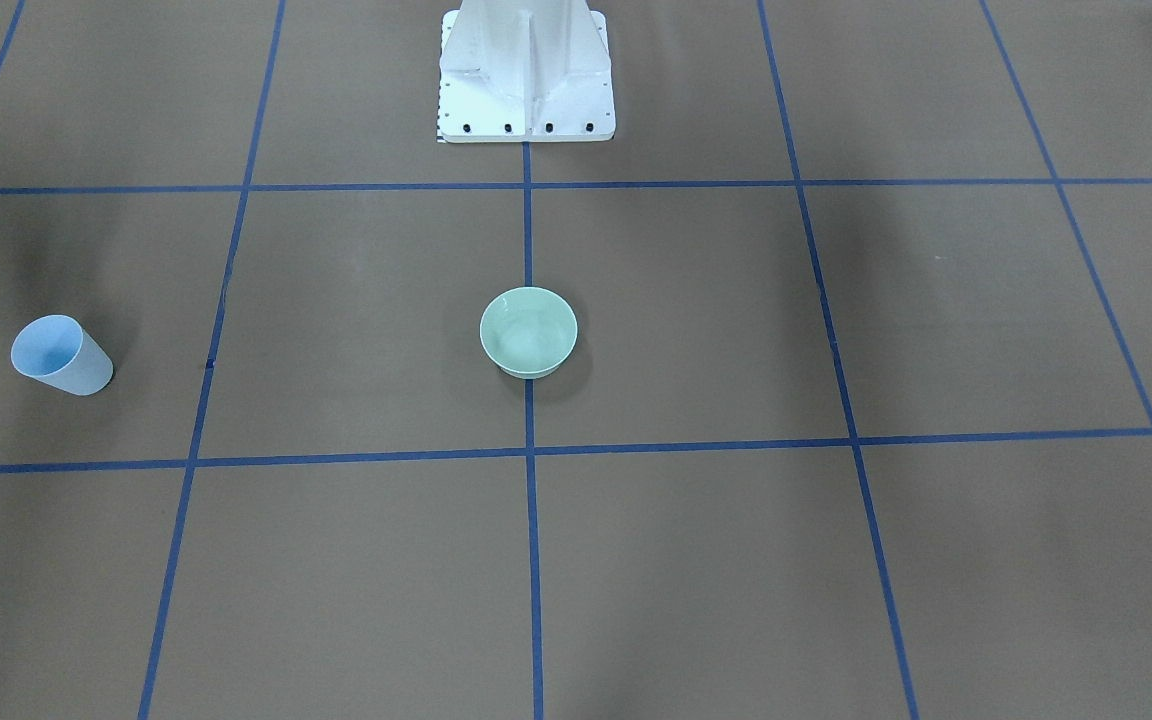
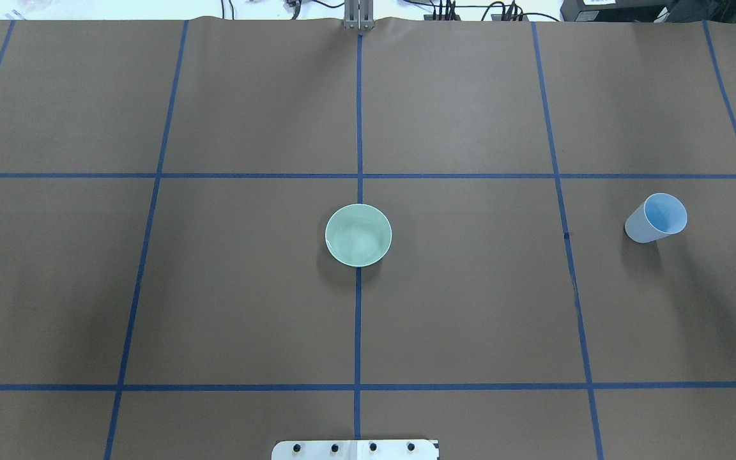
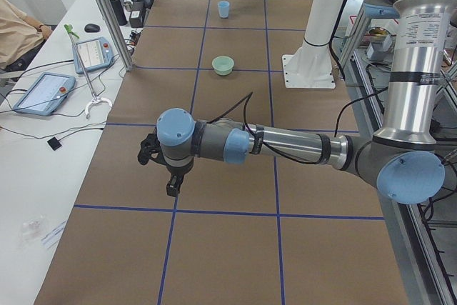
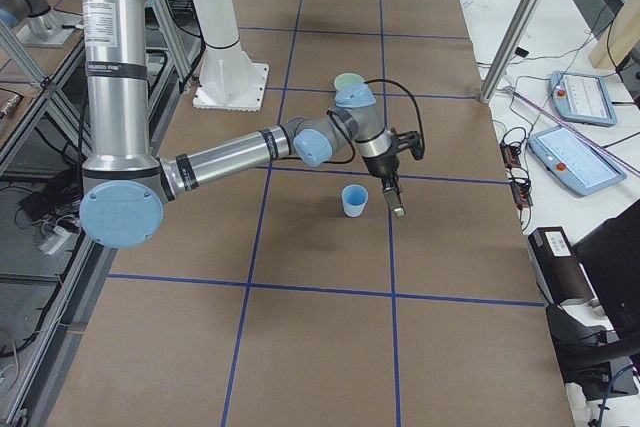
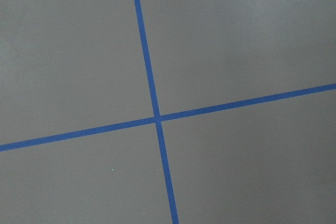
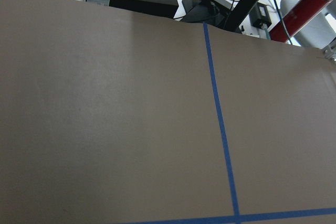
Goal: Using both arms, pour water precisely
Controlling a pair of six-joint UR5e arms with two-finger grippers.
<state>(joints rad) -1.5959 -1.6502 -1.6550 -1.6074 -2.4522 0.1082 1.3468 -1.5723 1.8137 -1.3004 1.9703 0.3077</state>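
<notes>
left arm (image 3: 285,146) stretched high over table (image 3: 214,255); right arm (image 4: 230,155) likewise.

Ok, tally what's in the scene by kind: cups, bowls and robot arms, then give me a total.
Cup: 1
Bowl: 1
Robot arms: 2, the left arm and the right arm
Total: 4

Left arm (image 3: 285,146), of grey tubular segments with light-blue round joint caps and a black cable: the forearm stretches level over the brown, blue-gridded worktop (image 3: 214,262), and the black two-finger left tool (image 3: 172,188) points down. Right arm (image 4: 230,155), built alike: the forearm is level and the right tool (image 4: 396,203) points down, just beside the upright pale blue plastic cup (image 4: 354,200). The finger spacing of either tool cannot be told. Water cannot be made out.
</notes>
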